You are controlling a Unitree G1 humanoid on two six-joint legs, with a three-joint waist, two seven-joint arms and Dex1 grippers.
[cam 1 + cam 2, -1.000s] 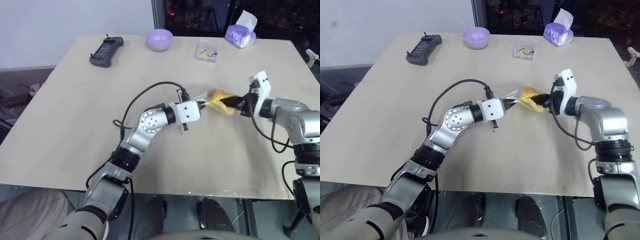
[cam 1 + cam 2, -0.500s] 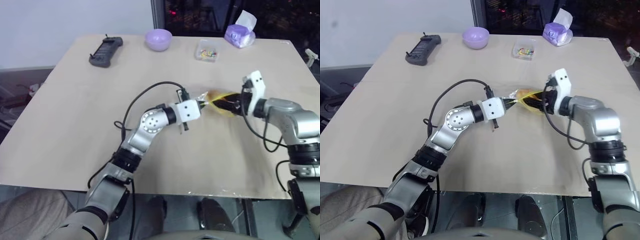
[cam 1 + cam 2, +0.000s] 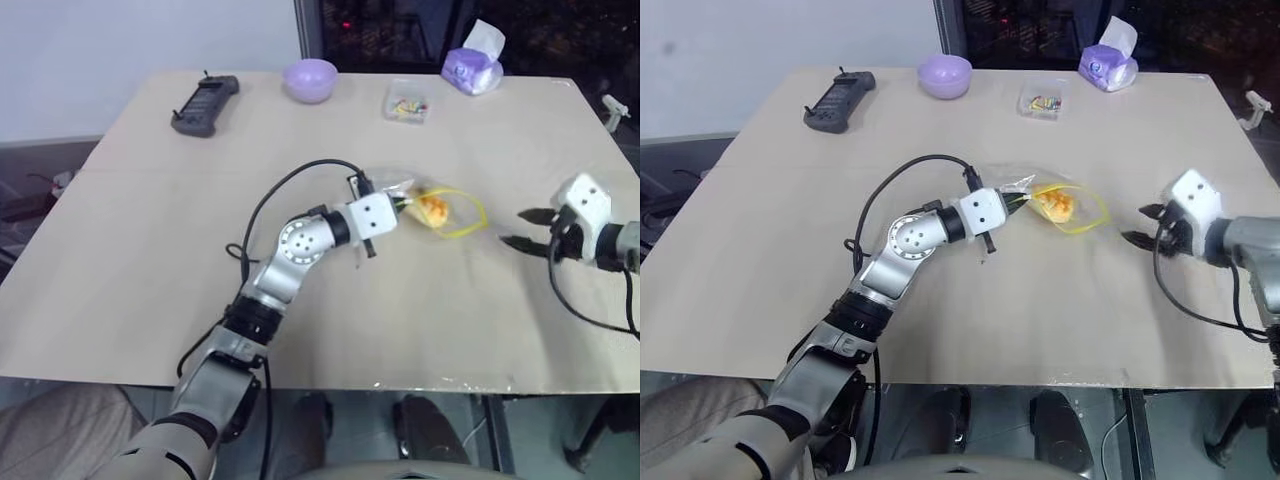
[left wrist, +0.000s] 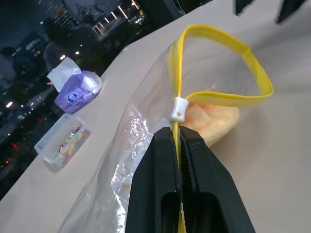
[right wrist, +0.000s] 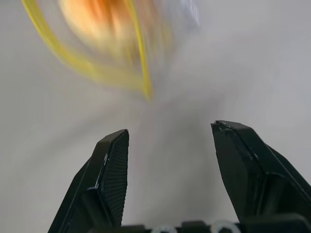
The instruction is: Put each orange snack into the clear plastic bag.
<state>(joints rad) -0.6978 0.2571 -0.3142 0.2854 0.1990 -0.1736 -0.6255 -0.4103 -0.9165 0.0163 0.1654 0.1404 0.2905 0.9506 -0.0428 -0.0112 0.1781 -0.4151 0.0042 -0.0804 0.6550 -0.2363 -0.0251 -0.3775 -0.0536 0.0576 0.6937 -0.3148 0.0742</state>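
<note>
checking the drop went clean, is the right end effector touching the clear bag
Apart. The left eye view shows bare table between the open right end effector and the clear plastic bag, with the orange snack inside it.

Silver arms with black cables, white wrist blocks, each gripper (image 3: 525, 228) black-fingered.

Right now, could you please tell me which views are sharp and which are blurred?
Right wrist view: the clear plastic bag and orange snack smear into streaks, while the open right gripper stays crisp. Left wrist view: sharp on the left gripper pinching the bag's yellow seal strip; the tissue pack behind is softer. Both eye views: sharp and evenly lit across the table.
</note>
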